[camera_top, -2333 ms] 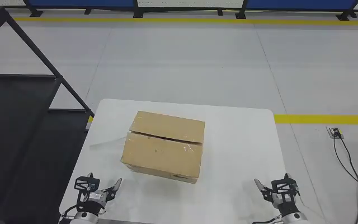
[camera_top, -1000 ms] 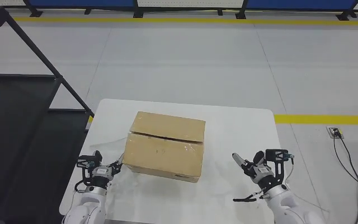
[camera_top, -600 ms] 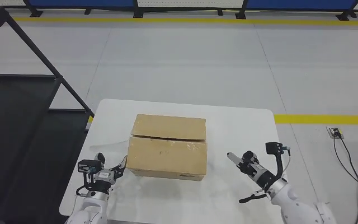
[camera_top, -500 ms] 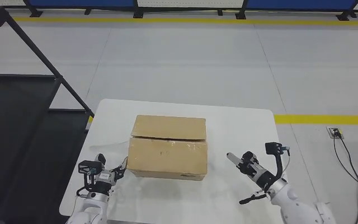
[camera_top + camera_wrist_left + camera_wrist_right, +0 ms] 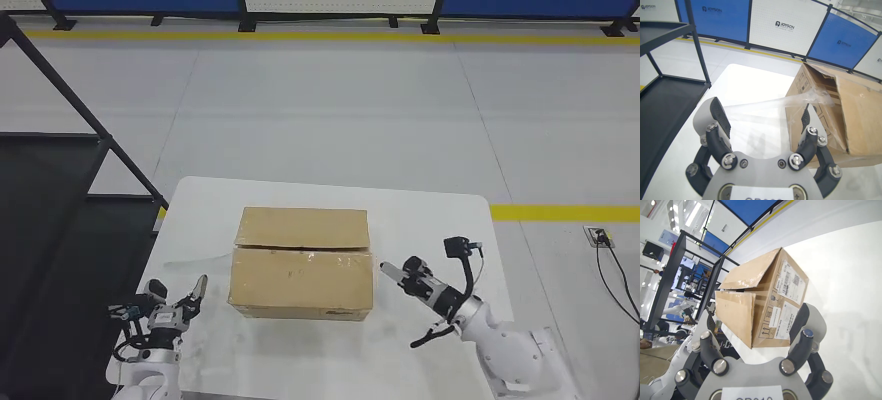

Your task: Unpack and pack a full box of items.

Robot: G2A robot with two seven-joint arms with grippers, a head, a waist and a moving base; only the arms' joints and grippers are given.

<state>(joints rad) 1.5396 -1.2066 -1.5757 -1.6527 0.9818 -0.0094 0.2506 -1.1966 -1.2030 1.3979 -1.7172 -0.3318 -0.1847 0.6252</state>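
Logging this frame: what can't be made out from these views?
- Contents of the box: covered by its closed flaps in the top view and both wrist views.
- Contact: in the top view the open right gripper sits at the box's end; whether it touches the box cannot be told.
- Clear tape: in the left wrist view its near part is hidden behind the open left gripper.

Bright even overhead light, faint shadows, sheen on box (image 5: 762, 298)
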